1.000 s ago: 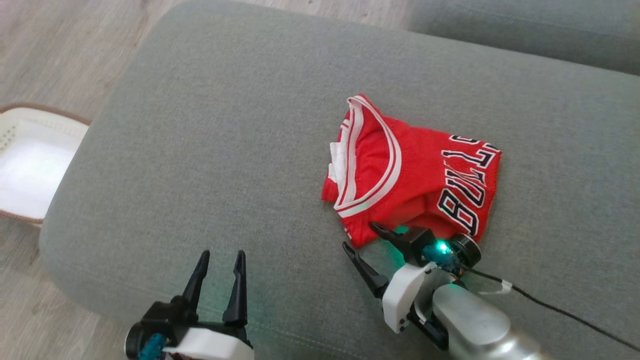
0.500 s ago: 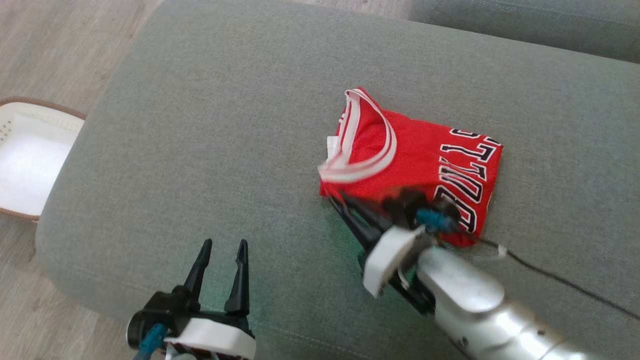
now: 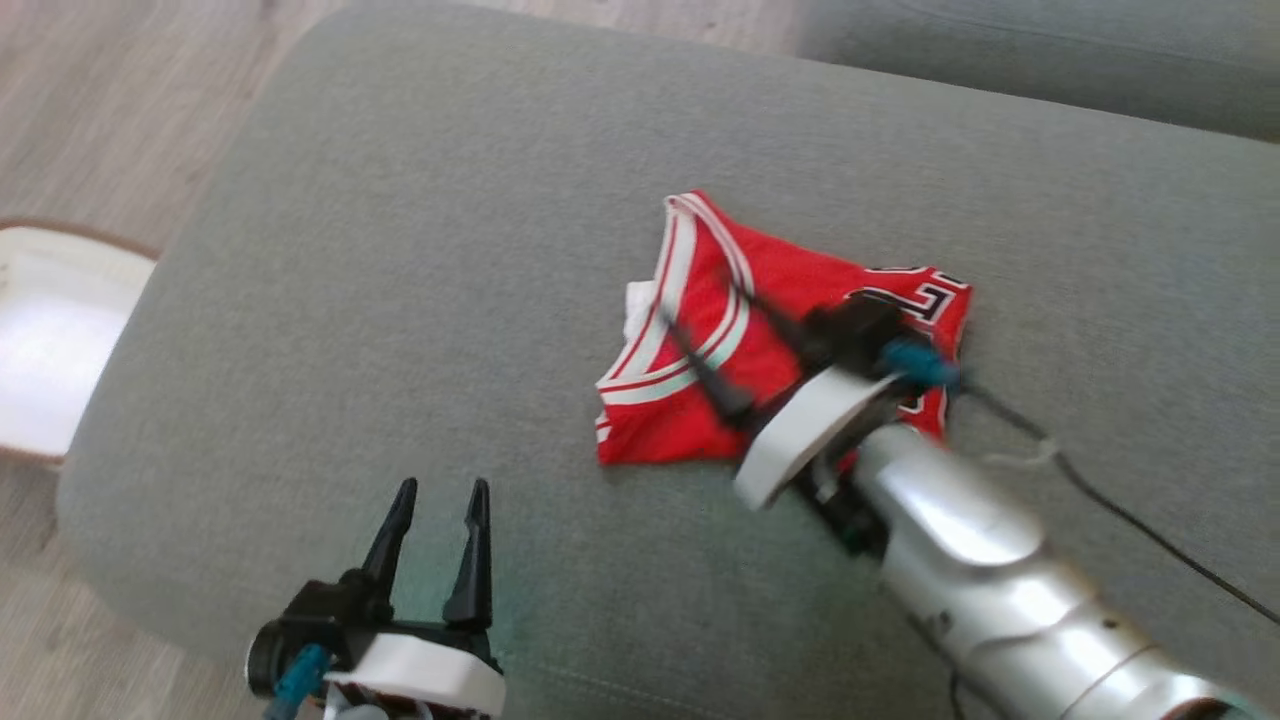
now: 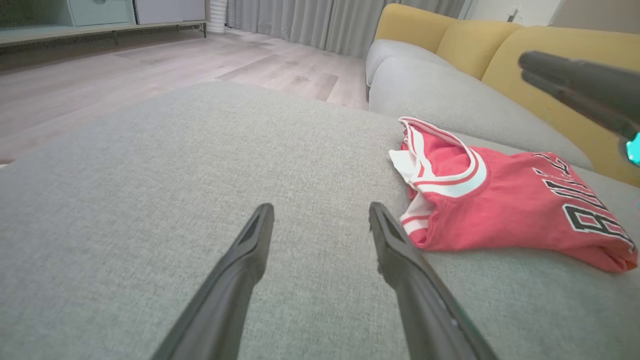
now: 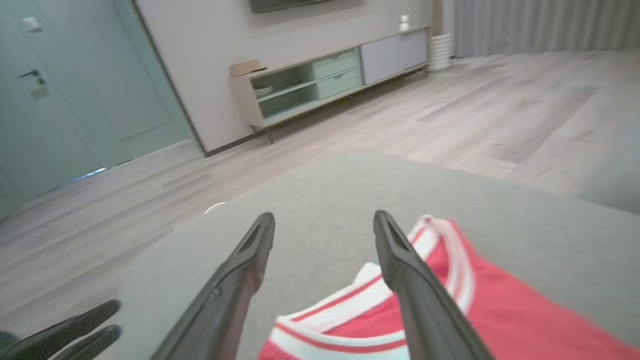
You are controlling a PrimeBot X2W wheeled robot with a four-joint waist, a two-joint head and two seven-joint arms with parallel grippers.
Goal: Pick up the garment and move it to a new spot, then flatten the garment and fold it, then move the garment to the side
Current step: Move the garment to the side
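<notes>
Two grippers stand open in the head view: the right gripper hangs empty over the folded red jersey, centre right on the grey cushion; the left gripper sits lower left near the cushion's front edge. Left wrist view: jersey at right, bare cushion ahead. Right wrist view: the jersey's striped edge lies at the bottom.

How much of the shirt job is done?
The shirt lies folded in a small bundle on the cushion, so picking up, flattening and folding look done. Right now the right pincer is open over it, gripping nothing, and the left pincer is open too, apart from it. Left to do: probably moving the bundle to the side.
</notes>
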